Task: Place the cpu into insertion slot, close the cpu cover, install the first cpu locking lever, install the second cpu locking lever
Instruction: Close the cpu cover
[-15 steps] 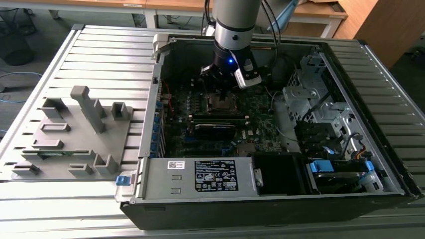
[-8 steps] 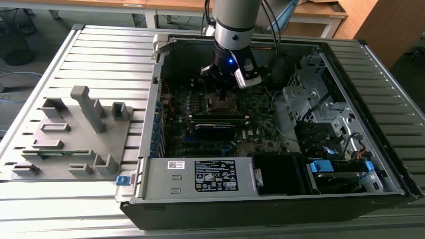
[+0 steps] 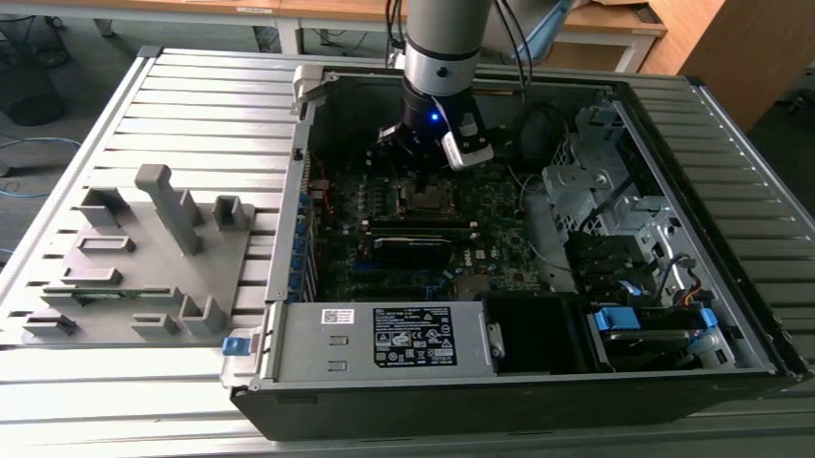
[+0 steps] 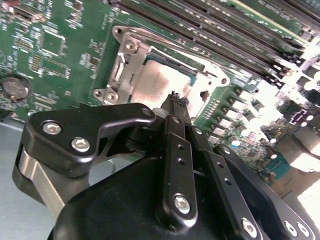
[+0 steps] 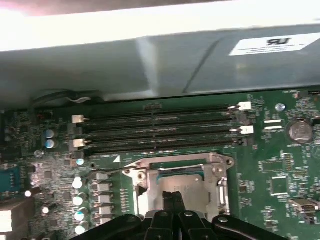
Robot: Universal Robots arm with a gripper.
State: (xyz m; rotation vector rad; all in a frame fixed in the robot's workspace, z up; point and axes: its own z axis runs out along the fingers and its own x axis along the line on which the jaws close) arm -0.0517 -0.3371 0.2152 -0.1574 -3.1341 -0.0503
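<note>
Above the insertion slot (image 5: 176, 174), gripper (image 5: 172, 196) fingers pressed together, memory slots (image 5: 160, 132) alongside, coin battery (image 5: 300, 131) nearby

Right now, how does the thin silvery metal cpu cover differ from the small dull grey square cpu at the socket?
The thin silvery metal cpu cover is a shiny frame with a cut-out middle, while the small dull grey square cpu is a solid matt plate. The cover is the larger and rings the cpu, which shows through its opening. Both are square, metallic and look to lie flat.
</note>
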